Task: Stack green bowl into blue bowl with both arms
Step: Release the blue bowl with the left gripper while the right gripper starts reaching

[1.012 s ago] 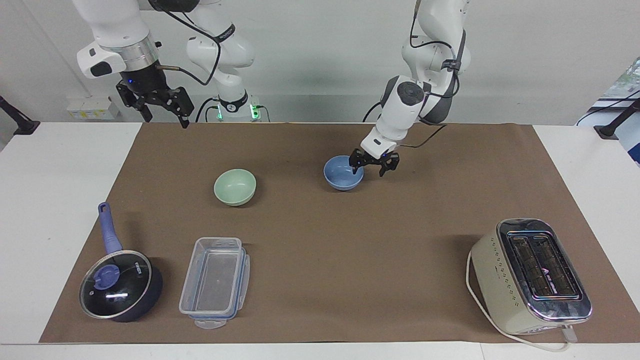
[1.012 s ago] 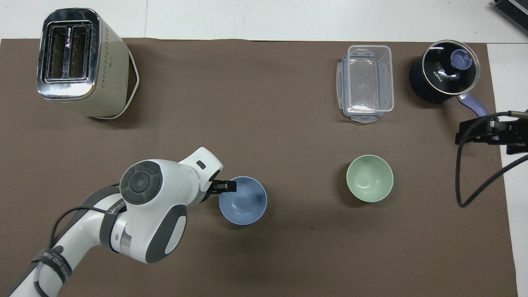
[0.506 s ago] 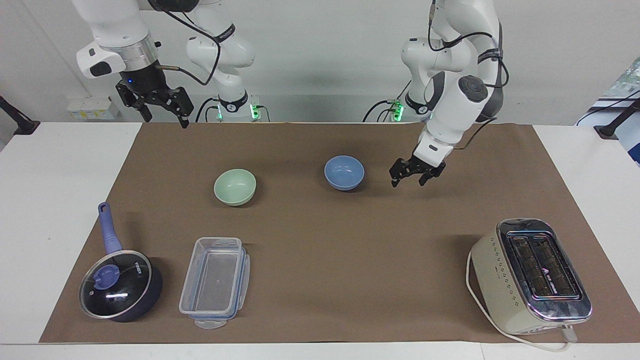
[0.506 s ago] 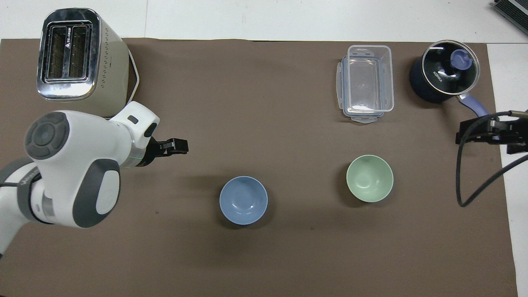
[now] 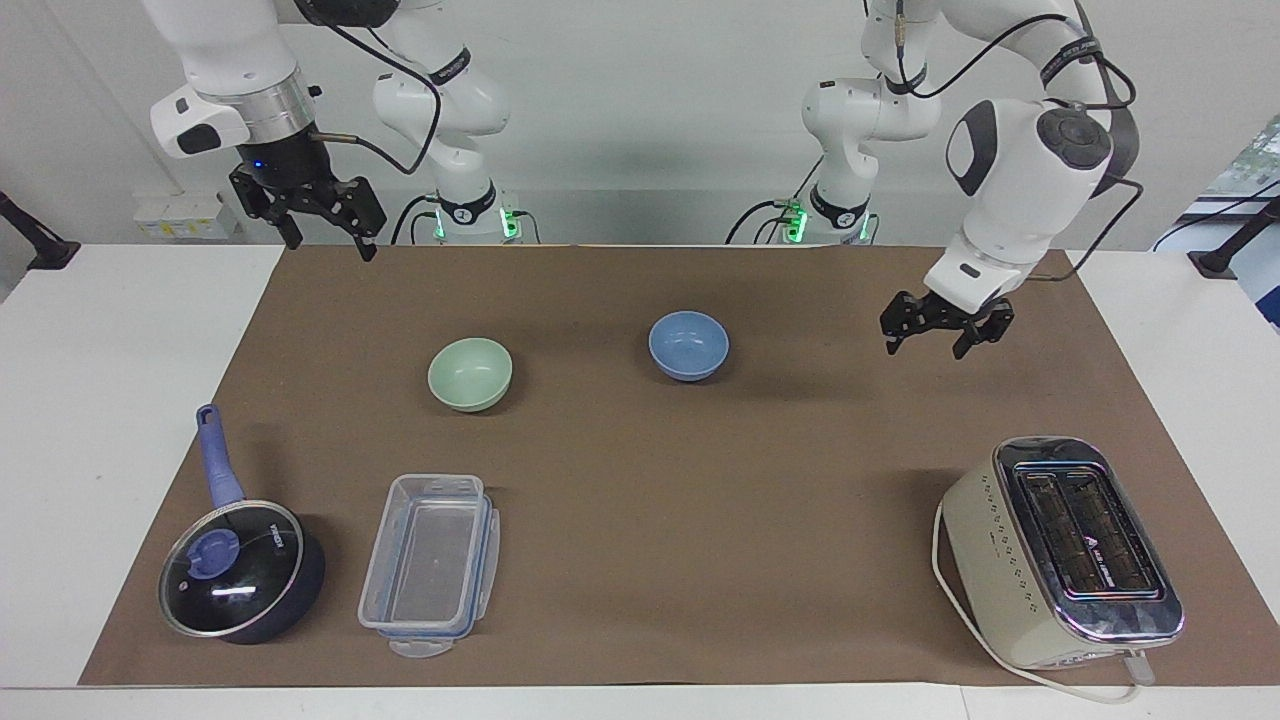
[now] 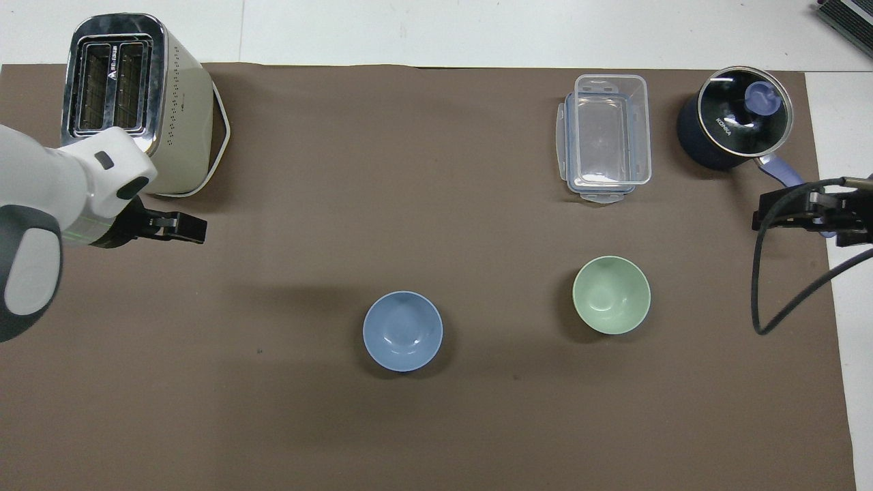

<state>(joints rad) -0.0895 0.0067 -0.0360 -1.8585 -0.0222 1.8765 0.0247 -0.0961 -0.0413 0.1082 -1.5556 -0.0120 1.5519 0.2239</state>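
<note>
The green bowl (image 5: 470, 373) stands upright and empty on the brown mat; it also shows in the overhead view (image 6: 611, 294). The blue bowl (image 5: 688, 345) stands upright and empty beside it, toward the left arm's end (image 6: 402, 331). The bowls are apart. My left gripper (image 5: 925, 342) (image 6: 194, 228) is open and empty, raised over bare mat between the blue bowl and the toaster. My right gripper (image 5: 332, 244) is open and empty, held high over the mat's edge at the right arm's end (image 6: 784, 219), where that arm waits.
A cream toaster (image 5: 1060, 550) stands at the left arm's end, farther from the robots. A clear plastic container (image 5: 430, 565) and a dark blue lidded saucepan (image 5: 240, 570) stand farther out than the green bowl. The brown mat (image 5: 700, 480) covers the table's middle.
My left gripper has left the blue bowl's rim, risen and swung toward the left arm's end of the table. The blue bowl stays put. The right arm has barely moved.
</note>
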